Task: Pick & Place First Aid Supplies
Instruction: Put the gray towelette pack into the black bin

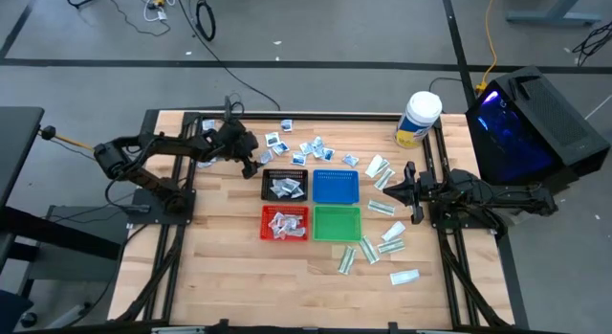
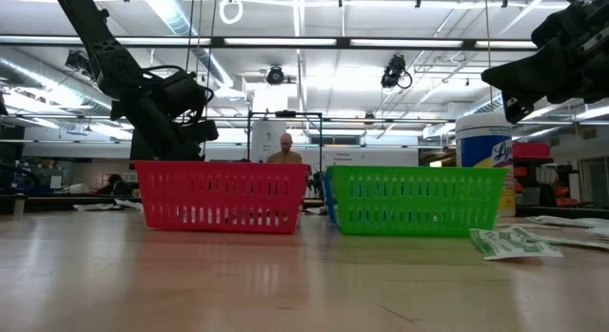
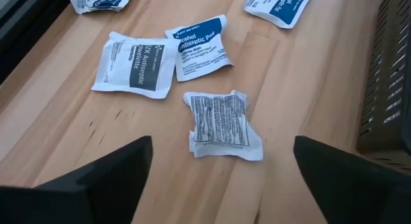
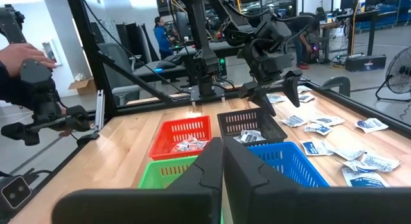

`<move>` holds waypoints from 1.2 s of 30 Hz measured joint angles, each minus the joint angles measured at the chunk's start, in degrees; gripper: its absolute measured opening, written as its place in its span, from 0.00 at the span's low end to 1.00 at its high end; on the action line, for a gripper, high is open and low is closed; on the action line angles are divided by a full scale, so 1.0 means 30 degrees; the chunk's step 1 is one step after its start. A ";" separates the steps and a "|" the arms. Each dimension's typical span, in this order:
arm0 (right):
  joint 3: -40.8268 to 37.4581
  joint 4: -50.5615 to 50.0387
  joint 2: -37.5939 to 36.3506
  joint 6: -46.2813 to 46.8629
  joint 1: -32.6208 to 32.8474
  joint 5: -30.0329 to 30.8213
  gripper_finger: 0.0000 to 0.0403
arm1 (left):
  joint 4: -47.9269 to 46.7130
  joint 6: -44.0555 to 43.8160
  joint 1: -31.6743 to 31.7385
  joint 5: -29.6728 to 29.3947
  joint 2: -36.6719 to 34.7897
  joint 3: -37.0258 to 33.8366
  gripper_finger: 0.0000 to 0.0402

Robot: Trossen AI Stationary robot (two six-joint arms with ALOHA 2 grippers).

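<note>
Small white packets with bluish print (image 1: 311, 147) lie scattered on the far part of the wooden table. Longer white-and-green packets (image 1: 381, 208) lie toward the right. My left gripper (image 1: 251, 162) hangs open, slanting down over the far-left group, just left of the black tray (image 1: 285, 185). In the left wrist view a crumpled white packet with black print (image 3: 223, 124) lies flat on the wood just ahead of the gap between the open fingers (image 3: 96, 179), untouched. My right gripper (image 4: 222, 179) is shut and empty, held level at the right of the trays.
Black, blue (image 1: 336, 186), red (image 1: 285, 223) and green (image 1: 337, 222) mesh trays stand in a square mid-table; the black and red ones hold packets. A white jar with a yellow label (image 1: 418, 119) stands far right. Four more packets (image 3: 135, 65) lie beyond the crumpled one.
</note>
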 joint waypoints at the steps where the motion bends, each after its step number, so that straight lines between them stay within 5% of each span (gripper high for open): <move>1: 0.0004 0.0000 0.0000 0.0000 0.0005 0.0000 0.04 | 0.0000 0.0000 -0.0025 0.0000 0.0000 0.0000 0.98; 36: -0.0001 0.0000 0.0000 0.0005 0.0003 0.0001 0.04 | 0.1834 0.0057 -0.0288 -0.1890 0.1923 0.0007 0.98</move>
